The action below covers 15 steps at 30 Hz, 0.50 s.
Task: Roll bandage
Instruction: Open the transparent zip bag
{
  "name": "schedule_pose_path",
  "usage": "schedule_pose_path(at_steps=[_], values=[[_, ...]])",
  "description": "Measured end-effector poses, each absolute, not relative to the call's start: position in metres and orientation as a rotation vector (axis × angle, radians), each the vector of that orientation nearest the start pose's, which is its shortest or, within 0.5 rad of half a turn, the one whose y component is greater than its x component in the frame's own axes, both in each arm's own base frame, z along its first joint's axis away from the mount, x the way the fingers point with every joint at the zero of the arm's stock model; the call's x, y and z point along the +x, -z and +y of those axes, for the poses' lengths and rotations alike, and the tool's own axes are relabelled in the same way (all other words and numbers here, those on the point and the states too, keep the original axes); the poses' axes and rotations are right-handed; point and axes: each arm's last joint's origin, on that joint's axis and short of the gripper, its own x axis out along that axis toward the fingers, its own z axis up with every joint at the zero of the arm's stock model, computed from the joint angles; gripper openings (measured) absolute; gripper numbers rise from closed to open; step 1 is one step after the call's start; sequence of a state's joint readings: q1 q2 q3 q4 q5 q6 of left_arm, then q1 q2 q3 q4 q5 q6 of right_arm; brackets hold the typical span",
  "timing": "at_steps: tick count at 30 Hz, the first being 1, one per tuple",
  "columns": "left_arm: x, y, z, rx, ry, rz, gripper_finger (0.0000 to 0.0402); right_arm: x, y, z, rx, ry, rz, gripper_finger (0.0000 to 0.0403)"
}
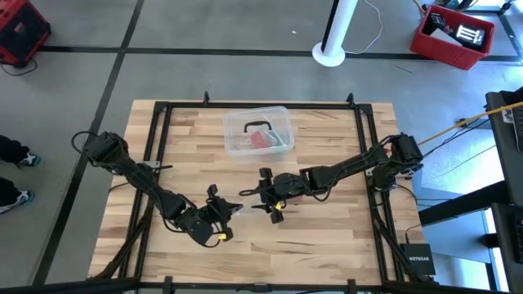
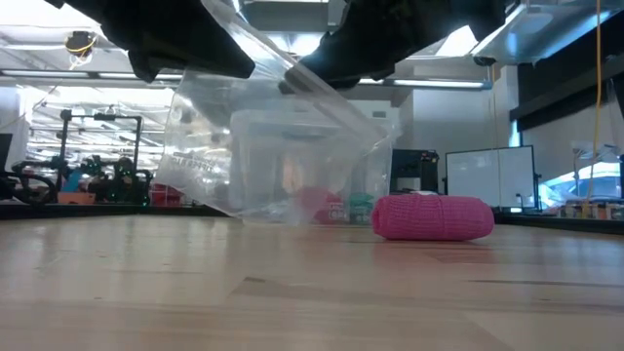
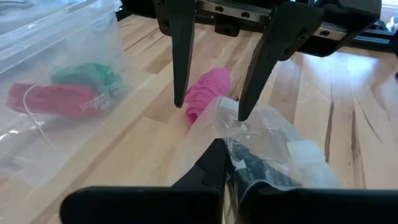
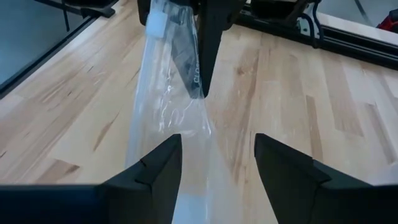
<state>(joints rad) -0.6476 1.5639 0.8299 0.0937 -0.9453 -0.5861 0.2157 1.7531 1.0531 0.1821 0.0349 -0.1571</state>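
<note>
The left gripper (image 1: 219, 214) is clamped on one end of a crumpled clear plastic wrapper (image 3: 273, 149), which hangs in the air between the two arms near the middle of the light wooden table (image 1: 327, 253). In the left wrist view its own fingers (image 3: 214, 163) pinch the film, and across from them the two dark fingers (image 3: 181, 56) of the right gripper (image 1: 266, 196) stand spread apart, with the wrapper's far end between their tips. The right wrist view shows the same: the right gripper (image 4: 216, 163) is open, the clear film lying in the gap, though whether either finger touches it is hard to tell.

The bandage, a small pink-magenta fabric roll (image 2: 433, 216), lies on its side on the table, free of both grippers; in the left wrist view the roll (image 3: 205, 93) sits just behind the right gripper's fingers. Farther back stands a clear plastic box (image 1: 258, 131) with pink and green contents.
</note>
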Motion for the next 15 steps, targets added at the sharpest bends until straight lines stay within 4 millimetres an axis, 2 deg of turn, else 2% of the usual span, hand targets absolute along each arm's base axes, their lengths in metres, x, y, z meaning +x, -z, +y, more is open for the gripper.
schedule_pose_path(at_steps=[15], values=[[0.2622, -0.1967, -0.1641, -0.128, -0.398, 0.355, 0.0001, 0.3698, -0.205, 0.0818, -0.188, -0.247, 0.482, 0.0205]])
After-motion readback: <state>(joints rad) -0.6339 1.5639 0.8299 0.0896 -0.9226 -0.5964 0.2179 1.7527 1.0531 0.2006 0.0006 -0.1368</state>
